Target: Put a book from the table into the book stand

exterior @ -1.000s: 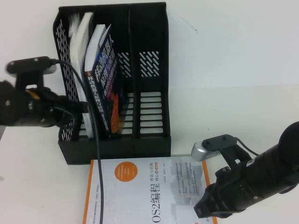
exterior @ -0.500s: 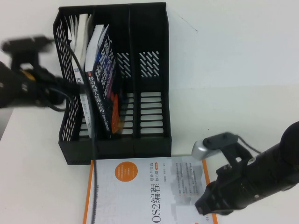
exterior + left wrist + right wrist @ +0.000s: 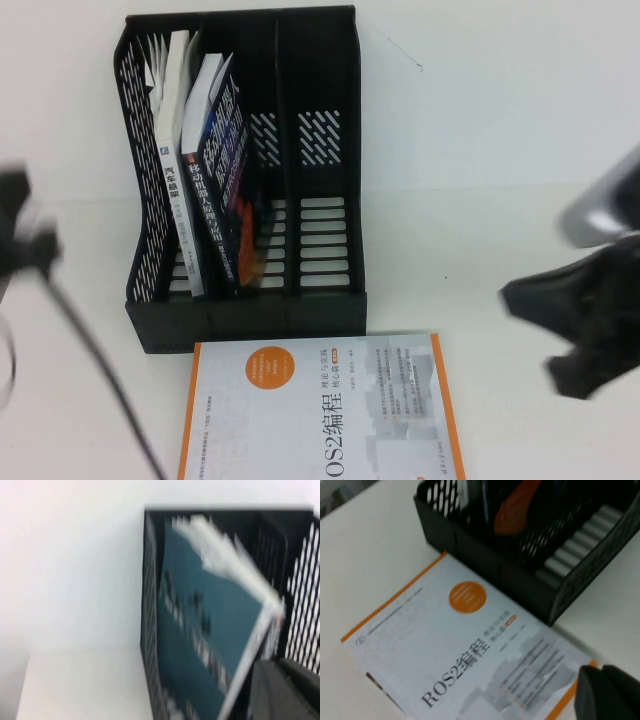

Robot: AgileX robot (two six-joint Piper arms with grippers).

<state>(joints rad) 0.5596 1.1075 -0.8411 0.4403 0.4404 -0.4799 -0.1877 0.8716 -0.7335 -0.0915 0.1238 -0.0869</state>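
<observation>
The book (image 3: 172, 195), white with a white spine and black characters, stands upright in the left compartment of the black book stand (image 3: 320, 190). A dark blue book (image 3: 222, 170) leans next to it in the same stand. My left gripper (image 3: 22, 238) is a blur at the table's left edge, clear of the stand and holding nothing. In the left wrist view the left gripper (image 3: 285, 692) is beside the stand (image 3: 150, 605). My right gripper (image 3: 580, 320) hovers at the right, empty, and looks shut in the right wrist view (image 3: 610, 695).
An orange-bordered white book (image 3: 320, 415) with an orange circle lies flat on the white table (image 3: 500, 130) in front of the stand; it also shows in the right wrist view (image 3: 465, 650). The stand's right compartment holds no books. A black cable (image 3: 100, 370) trails from the left arm.
My left arm has pulled back leftward from the stand, leaving the white book upright in the left compartment. My right arm has moved right, off the orange-bordered book.
</observation>
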